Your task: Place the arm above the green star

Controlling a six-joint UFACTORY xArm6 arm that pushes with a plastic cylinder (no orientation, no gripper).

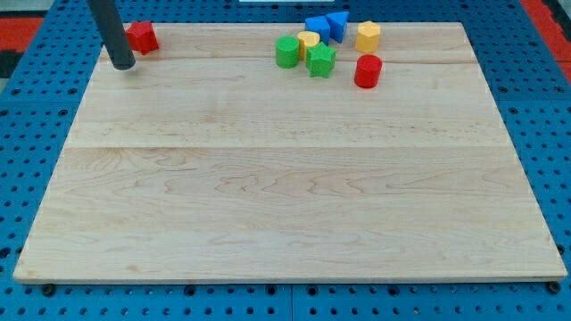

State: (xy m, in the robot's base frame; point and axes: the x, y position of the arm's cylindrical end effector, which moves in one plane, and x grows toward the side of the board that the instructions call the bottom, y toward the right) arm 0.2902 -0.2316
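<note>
Approach step: our tip (pixel 122 65) sits upper left, beside red block (pixel 142 37), well apart from green star (pixel 321 61). Tool's a bare rod, grasping nothing. Next: go right, stop above star.

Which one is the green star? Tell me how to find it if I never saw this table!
Look along the top edge of the wooden board, a bit right of the middle, where a bunch of blocks sits. The green star is at the bunch's bottom edge, between the green cylinder and the red cylinder. It alone is green with points. My tip is far off, top left.
</note>
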